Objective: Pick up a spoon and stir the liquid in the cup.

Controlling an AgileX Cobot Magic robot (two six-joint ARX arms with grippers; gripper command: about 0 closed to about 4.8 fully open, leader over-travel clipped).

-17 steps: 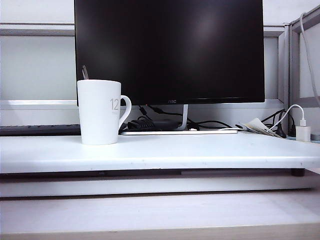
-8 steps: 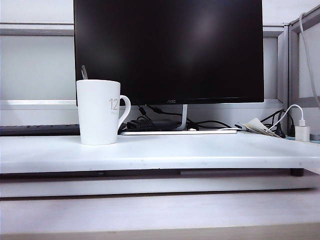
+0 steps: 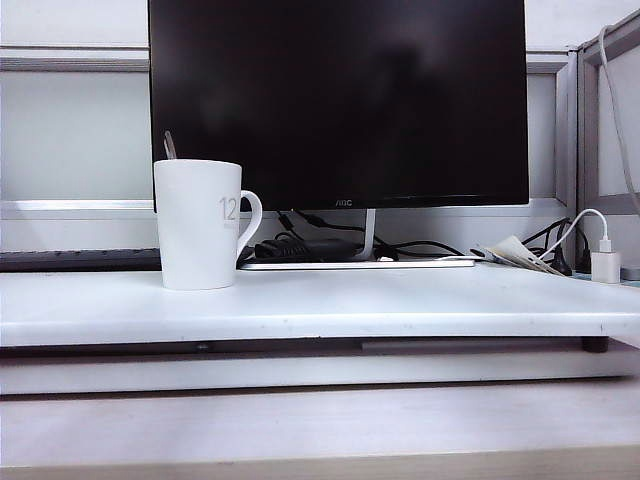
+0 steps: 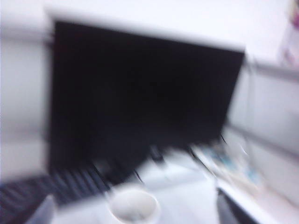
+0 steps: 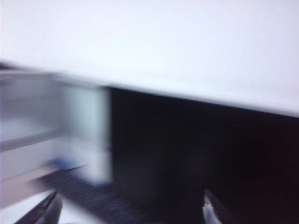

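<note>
Facing monitor [image 3: 340, 100], left end effector [image 4: 134, 212], right end effector [image 5: 129, 212], desk [image 3: 400, 310]

Exterior view sharp, evenly lit; wrist views motion-blurred.

My white tabletop [image 3: 400, 310]: cup [image 3: 198, 224] near left edge, monitor base [image 3: 358, 263] at back, charger [image 3: 606, 266] right edge.

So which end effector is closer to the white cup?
Left, likely. Its view looks down on the cup. The right end effector faces the monitor; neither shows in the exterior view.
</note>
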